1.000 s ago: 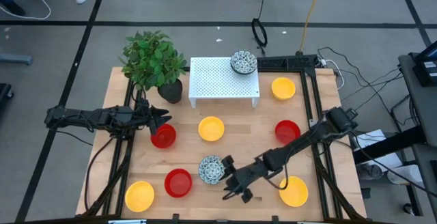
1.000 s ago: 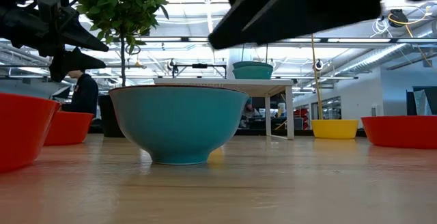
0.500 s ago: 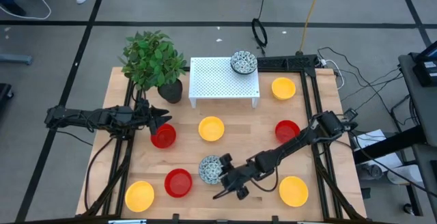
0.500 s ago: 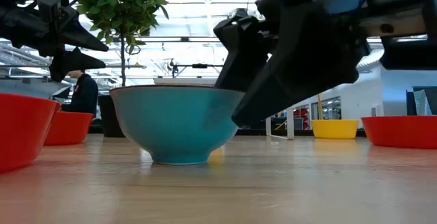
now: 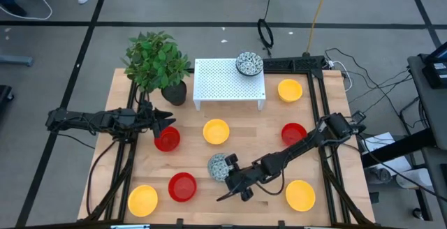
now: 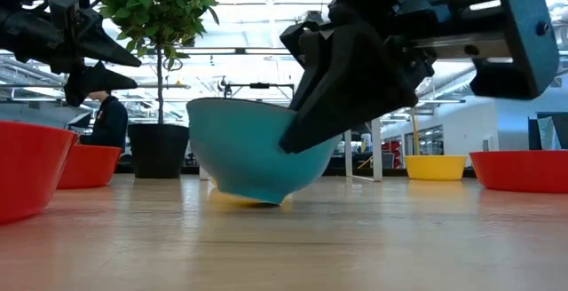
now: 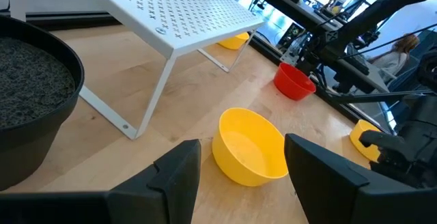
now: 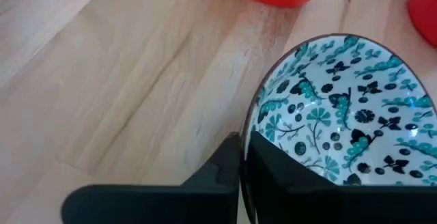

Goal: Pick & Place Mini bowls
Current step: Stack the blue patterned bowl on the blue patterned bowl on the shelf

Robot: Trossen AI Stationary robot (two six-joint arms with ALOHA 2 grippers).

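Right end effector (image 5: 228, 175) has clamped the patterned bowl (image 5: 218, 165), now tilted.

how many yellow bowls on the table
4: one mid-table, one right of the white rack, one at the front-left corner, one front-right. None seems hidden.

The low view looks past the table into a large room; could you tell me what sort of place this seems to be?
Probably an open-plan lab or office workspace: ceiling light strips run across an exposed ceiling, a person sits in the background, and cables trail over a grey floor around the wooden table.
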